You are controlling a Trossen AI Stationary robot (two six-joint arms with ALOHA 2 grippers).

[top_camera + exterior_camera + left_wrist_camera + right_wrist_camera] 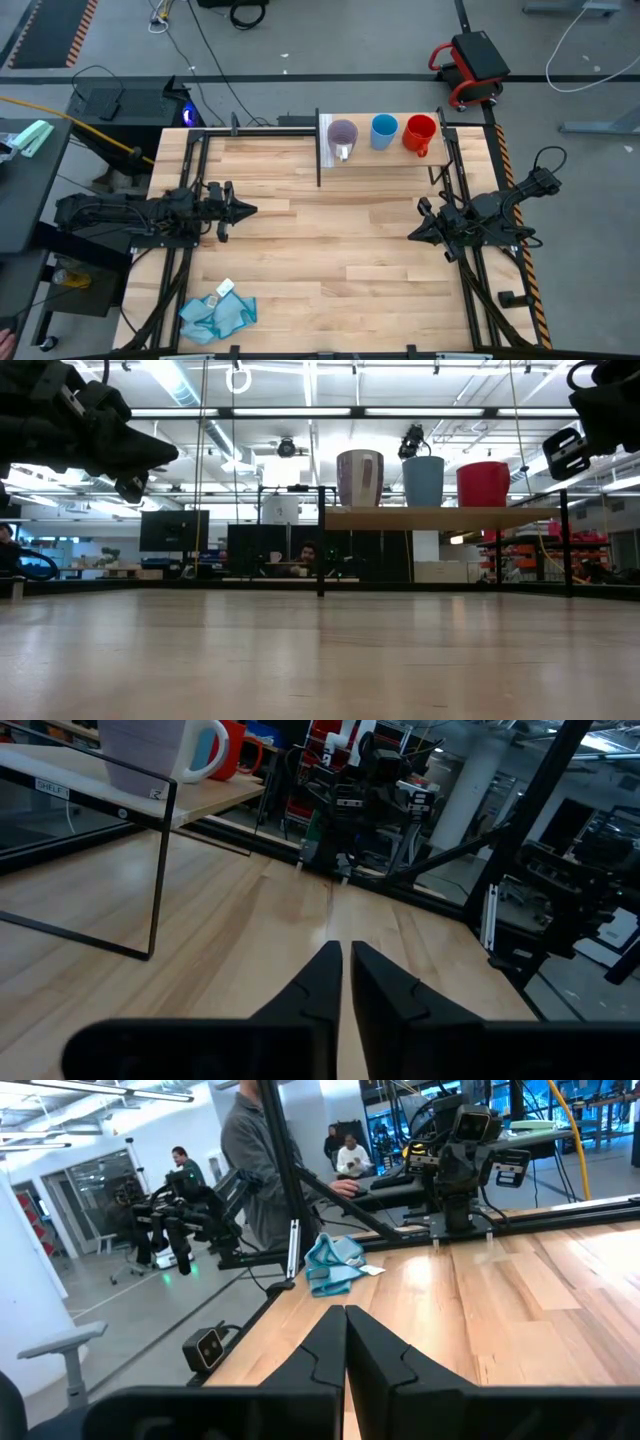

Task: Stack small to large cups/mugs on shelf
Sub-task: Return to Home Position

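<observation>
All 3 stand in a row on the shelf (392, 160): purple mug (343, 135), blue cup (384, 131), red mug (420, 133). Left pincer (250, 210) and right pincer (412, 236) are pressed together, empty, over the tabletop (330, 265), well apart from the shelf, with the right one nearer.

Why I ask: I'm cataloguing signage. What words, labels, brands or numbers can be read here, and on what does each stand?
"SHELF": small white label on the shelf edge, left wrist view; tiny, so probably that, not certainly.
Sticker at the shelf's corner: too small to read.
White tag by the blue cloth: too small to read.
Nothing else is legible.
</observation>
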